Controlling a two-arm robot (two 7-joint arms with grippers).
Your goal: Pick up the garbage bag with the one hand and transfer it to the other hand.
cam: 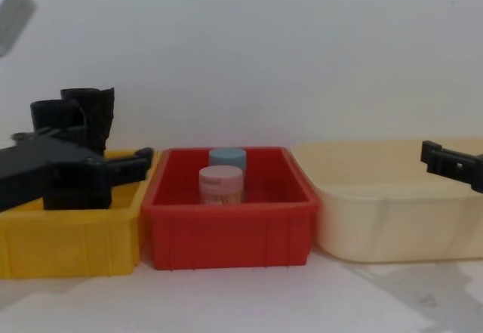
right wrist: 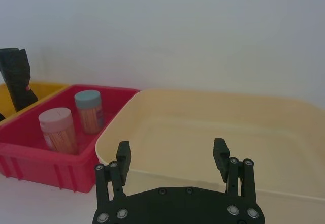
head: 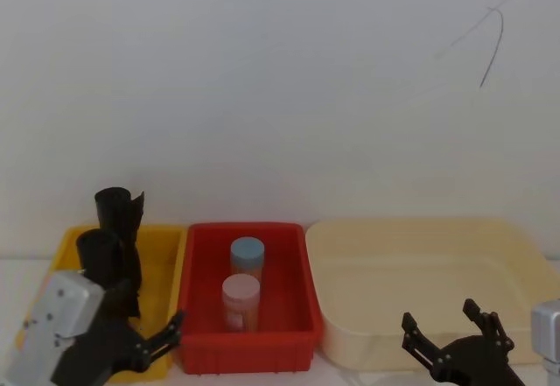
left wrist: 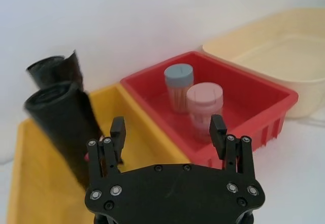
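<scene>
Two black rolls stand upright in the yellow bin (head: 166,268). The nearer one, the garbage bag (left wrist: 58,117) (head: 103,259), shows a speck of red low down; the other roll (head: 119,209) stands just behind it. My left gripper (left wrist: 167,127) (head: 150,320) is open at the bin's near side, and the bag stands just outside one finger (left wrist: 117,132), not between the two. My right gripper (head: 439,314) (right wrist: 171,148) is open and holds nothing, low in front of the cream tub (head: 525,255).
Between the yellow bin and the cream tub stands a red bin (head: 297,316). It holds a blue-lidded jar (head: 247,253) and a pink-lidded jar (head: 241,294). A white wall rises right behind the bins.
</scene>
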